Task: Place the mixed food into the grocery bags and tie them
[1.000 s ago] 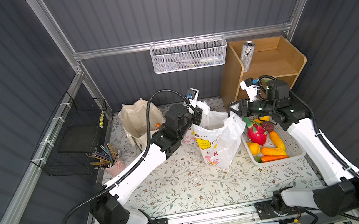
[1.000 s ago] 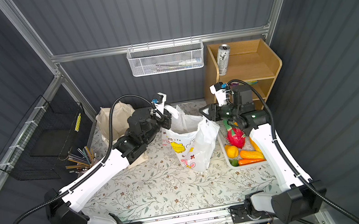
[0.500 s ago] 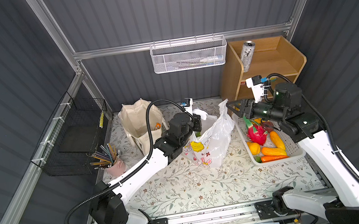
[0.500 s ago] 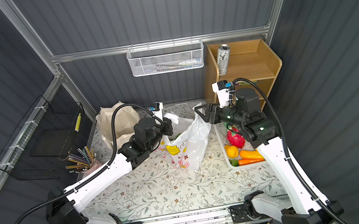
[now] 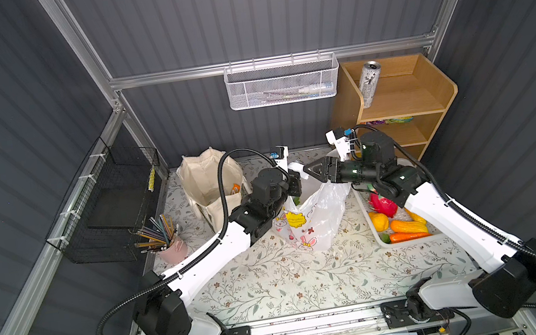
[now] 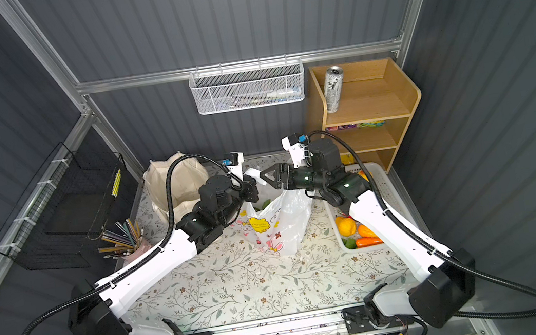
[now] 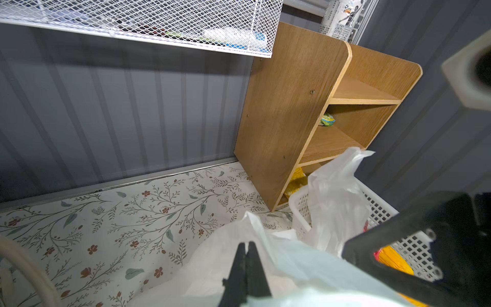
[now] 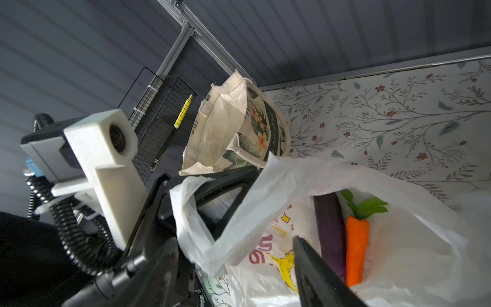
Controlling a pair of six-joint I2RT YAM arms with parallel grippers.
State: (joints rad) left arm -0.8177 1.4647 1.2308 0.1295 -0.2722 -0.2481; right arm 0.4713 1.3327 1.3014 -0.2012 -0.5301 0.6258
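The white plastic grocery bag (image 5: 315, 220) with cartoon prints stands mid-table in both top views, also (image 6: 276, 226). My left gripper (image 5: 294, 183) is shut on its handle film at the bag's mouth; in the left wrist view the jaws (image 7: 245, 255) are pressed together amid plastic. My right gripper (image 5: 312, 170) hovers open right beside it; in the right wrist view its open jaws (image 8: 233, 257) straddle a loose handle strip. Inside the bag lie a purple eggplant (image 8: 329, 234) and a carrot (image 8: 356, 252). More toy food, dragon fruit (image 5: 383, 203) and carrots (image 5: 408, 236), fills the white basket (image 5: 412, 241).
The cream canvas tote (image 5: 208, 184) stands open at the back left. A silver can (image 5: 369, 84) tops the wooden shelf (image 5: 438, 94), with snack packets (image 5: 390, 121) below. A pink pencil cup (image 5: 173, 251) and black wire rack (image 5: 115, 204) sit left.
My right gripper has opened, let go of the bag and swung left towards the left gripper. The left gripper has come down and the bag has sagged lower.
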